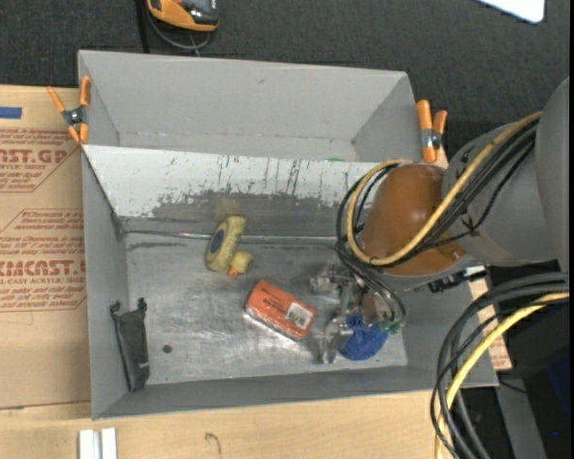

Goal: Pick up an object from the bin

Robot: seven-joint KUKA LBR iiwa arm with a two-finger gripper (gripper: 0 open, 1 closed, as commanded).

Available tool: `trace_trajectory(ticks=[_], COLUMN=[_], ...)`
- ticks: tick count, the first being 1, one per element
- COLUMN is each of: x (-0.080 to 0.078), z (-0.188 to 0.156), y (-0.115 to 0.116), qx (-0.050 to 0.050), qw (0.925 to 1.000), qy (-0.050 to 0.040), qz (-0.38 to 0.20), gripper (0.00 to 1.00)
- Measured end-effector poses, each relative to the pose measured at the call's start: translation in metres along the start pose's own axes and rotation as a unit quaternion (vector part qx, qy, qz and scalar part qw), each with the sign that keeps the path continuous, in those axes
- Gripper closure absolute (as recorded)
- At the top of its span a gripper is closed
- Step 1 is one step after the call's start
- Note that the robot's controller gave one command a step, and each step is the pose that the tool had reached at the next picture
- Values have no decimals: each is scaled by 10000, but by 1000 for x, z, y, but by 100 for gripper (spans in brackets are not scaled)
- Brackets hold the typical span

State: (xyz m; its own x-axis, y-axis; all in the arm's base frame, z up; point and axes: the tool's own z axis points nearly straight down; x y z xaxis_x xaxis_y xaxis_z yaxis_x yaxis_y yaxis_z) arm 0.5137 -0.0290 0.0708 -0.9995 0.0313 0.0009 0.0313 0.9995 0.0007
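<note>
While the pincer [349, 328] sits low at the right of the bin [239, 94], beside a blue lump [366, 344] and an orange packet [279, 311], nothing looks lifted yet; whether it is clenched I cannot tell

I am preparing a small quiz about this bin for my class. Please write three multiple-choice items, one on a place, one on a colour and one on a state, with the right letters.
1. Where in the bin does the black thing lie?
A) along the left wall
B) against the far wall
C) under the gripper

2. What colour is the thing right beside the gripper?
A) yellow
B) blue
C) black

3. How is the orange packet placed?
A) lying on the floor
B) lifted in the air
C) leaning upright on the far wall

Answers:
1 A: it lies by the left wall, near the front corner.
2 B: the blue thing sits next to the gripper at the front right.
3 A: it rests flat on the floor, between the yellow toy and the gripper.
</note>
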Motion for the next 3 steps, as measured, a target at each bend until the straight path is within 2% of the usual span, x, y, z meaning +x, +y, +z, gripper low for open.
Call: trace_trajectory(ticks=[1,2,3], x=[7,13,34], z=[-1,-1,-10], y=[14,43,74], qx=[25,7,1], qw=[9995,9977,9999], qy=[-53,-35,8], qz=[-311,-673,-167], gripper=[0,0,100])
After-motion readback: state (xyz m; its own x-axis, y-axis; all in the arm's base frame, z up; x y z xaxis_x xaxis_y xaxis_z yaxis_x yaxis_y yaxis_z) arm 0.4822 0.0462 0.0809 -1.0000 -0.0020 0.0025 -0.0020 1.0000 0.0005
